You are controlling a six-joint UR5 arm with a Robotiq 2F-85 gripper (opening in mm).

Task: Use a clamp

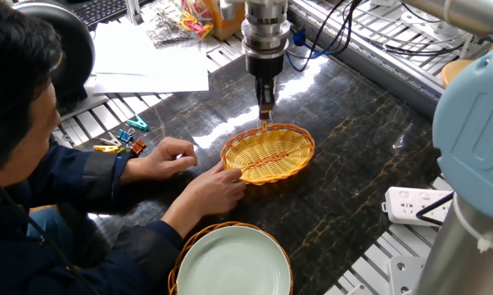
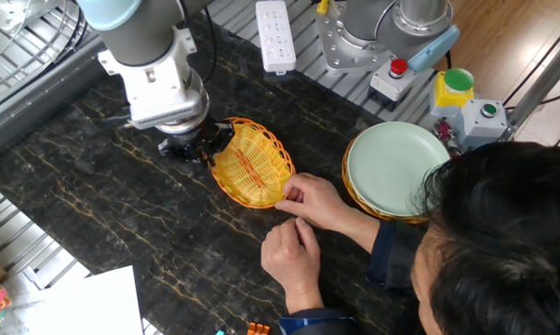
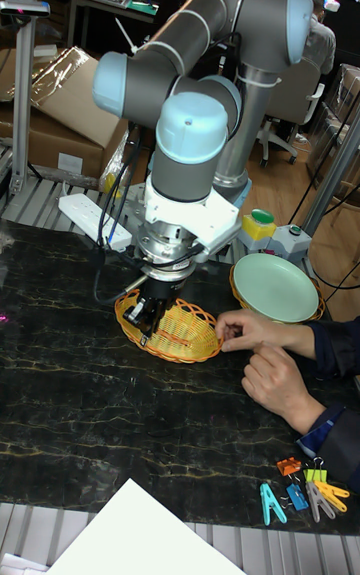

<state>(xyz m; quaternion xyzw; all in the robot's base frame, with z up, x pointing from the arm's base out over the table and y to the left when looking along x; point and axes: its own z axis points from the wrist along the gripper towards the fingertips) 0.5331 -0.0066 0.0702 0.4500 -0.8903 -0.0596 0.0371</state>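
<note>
A yellow woven basket sits on the dark marble table. A person's hand holds its near rim. My gripper points down at the basket's far rim. Its fingers are close together, pinching a small orange-tan piece that looks like a clamp. Whether that piece touches the rim is hidden. Several loose coloured clamps lie on the table's edge beside the person.
A green plate rests in a second wicker basket near the person. A white power strip lies at the table's edge. White paper sheets lie beyond the clamps. The person's other hand rests on the table.
</note>
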